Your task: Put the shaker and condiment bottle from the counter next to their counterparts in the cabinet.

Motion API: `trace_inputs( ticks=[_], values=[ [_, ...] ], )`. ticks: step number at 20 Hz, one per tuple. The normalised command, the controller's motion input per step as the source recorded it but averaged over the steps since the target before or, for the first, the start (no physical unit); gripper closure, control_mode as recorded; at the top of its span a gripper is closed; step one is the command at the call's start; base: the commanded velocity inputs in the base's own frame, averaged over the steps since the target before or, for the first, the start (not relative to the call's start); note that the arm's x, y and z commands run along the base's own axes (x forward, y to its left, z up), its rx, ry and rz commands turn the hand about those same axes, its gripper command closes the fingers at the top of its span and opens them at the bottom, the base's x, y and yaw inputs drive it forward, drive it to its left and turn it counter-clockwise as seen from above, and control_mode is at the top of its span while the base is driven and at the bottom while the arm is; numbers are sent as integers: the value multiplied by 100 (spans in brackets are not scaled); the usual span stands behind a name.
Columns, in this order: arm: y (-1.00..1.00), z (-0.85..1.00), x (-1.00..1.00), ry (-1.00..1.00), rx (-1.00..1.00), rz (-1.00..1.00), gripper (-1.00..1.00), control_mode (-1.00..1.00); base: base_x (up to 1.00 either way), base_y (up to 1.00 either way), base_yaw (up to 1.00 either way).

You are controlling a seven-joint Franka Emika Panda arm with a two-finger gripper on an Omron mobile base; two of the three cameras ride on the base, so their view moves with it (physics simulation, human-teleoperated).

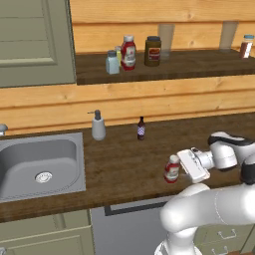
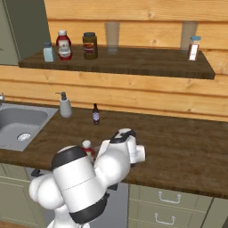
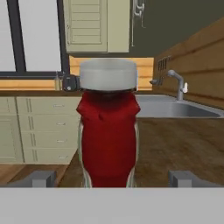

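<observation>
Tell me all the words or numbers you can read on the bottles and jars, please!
No words or numbers can be read here.
Red condiment bottle on the counter: white label patch, blank or too blurred.
Red bottle on the cabinet shelf: white label, too small.
Dark brown jar: yellow-red label, too blurred.
Tiny dark bottle: purple label, too small.
Reddish-brown shaker: white patch, unreadable.

We see our arm folded low, the forearm reaching out level with the wrist turned sideways — the gripper (image 3: pixel 111 178) held horizontal, jaws spread wide. Both finger tips (image 3: pixel 40 178) stand well apart at either side, gripping nothing — the hand (image 1: pixel 193 165) hovers steady.
</observation>
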Motion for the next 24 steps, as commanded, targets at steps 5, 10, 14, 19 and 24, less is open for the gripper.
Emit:
trace_inputs(
  ticks=[5,10,14,19,24],
  values=[
    [48,0,-4,0,0,-6,-100,-100,0,0,0],
    [23,-3,-1,5,0,-12,100,-100,0,0,0],
    [5,48,22,0,-6,-30,100,-100,0,0,0],
    [3,100,17,-5,-13,-41,100,-100,0,0,0],
    [0,94,-16,-4,0,-31,100,-100,0,0,0]
  ],
)
